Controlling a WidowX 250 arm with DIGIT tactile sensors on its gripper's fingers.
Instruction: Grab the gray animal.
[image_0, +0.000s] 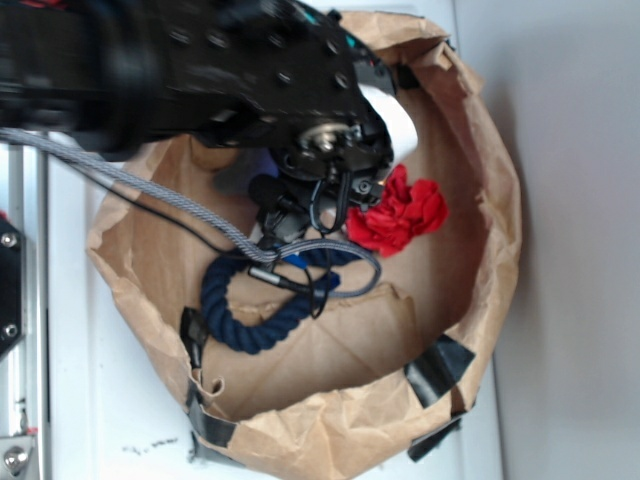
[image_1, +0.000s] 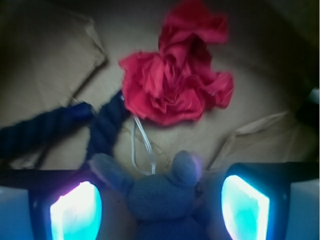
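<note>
A WidowX arm reaches from the upper left of the exterior frame into a brown paper bag with rolled-down walls patched in black tape. In the wrist view, the gripper sits along the bottom edge with its two glowing pads spread apart, and the gray animal lies between them at bottom center, ears pointing up the frame; whether the pads touch the toy cannot be told. A thin white loop tag runs from the toy toward the red fabric flower, which fills the upper center. The navy rope loop lies at left. In the exterior view the arm hides the toy.
</note>
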